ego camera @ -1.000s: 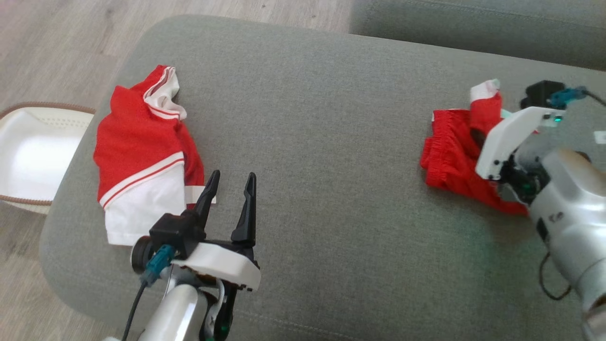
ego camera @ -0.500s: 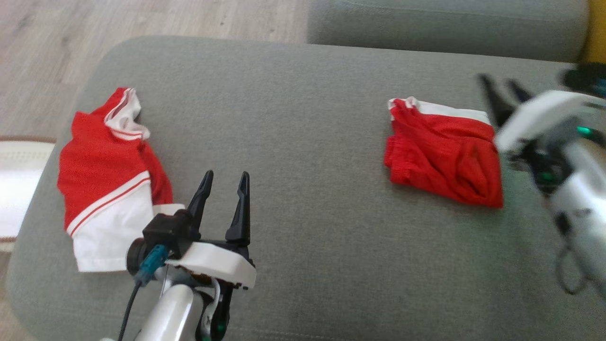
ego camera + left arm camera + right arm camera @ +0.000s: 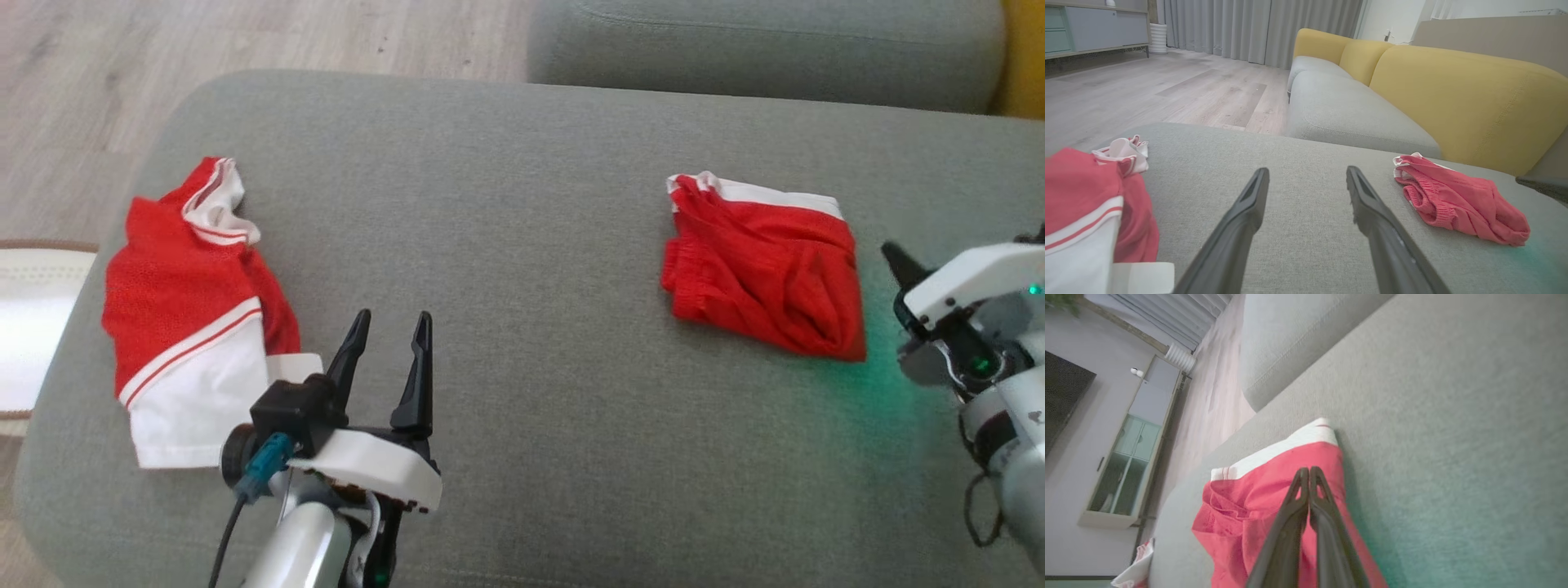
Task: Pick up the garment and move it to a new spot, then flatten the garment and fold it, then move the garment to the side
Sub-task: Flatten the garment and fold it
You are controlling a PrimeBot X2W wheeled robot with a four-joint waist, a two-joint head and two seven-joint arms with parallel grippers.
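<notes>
- My right tool [image 3: 1306, 473] is pressed together and empty, over the right end of the grey cushion [image 3: 522, 163].
- My left tool [image 3: 392, 318] stands spread at the cushion's near-left part, gripping nothing.
- The red shorts [image 3: 763, 273] lie folded toward the cushion's right end. I judge that garment done and set aside.
- A red-and-white shirt [image 3: 192, 310] lies crumpled at the cushion's left end, and by the look of it has yet to be flattened and folded.

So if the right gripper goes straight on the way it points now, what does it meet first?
Most likely the folded red garment: the shut right gripper points at it, near its white band. Height above the cloth is unclear.
</notes>
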